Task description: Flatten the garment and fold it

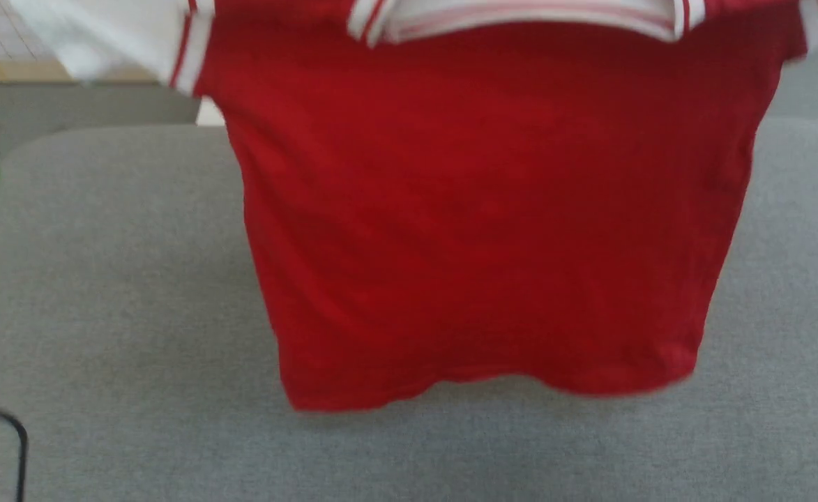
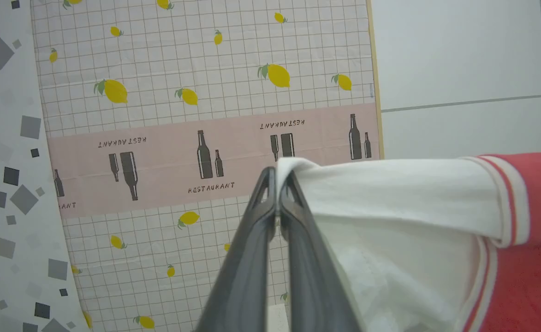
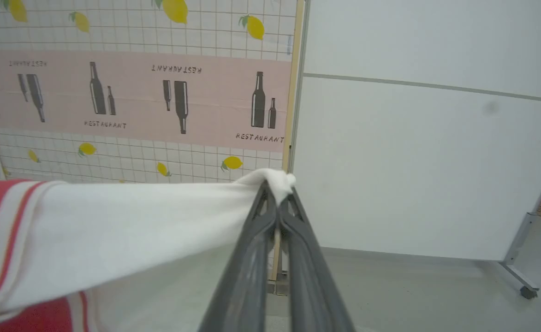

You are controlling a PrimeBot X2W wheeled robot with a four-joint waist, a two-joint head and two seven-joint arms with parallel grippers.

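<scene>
Aloft, garment hangs spread between jaws; left jaws, right jaws each clamped on white sleeve tip.

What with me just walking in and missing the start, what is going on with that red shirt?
The robot holds a red jersey-style shirt with white short sleeves spread in the air over a grey fabric-covered surface. Its left tool is shut on one sleeve tip, its right tool on the other. The hem hangs low over the surface; nothing is laid flat or folded yet.
</scene>
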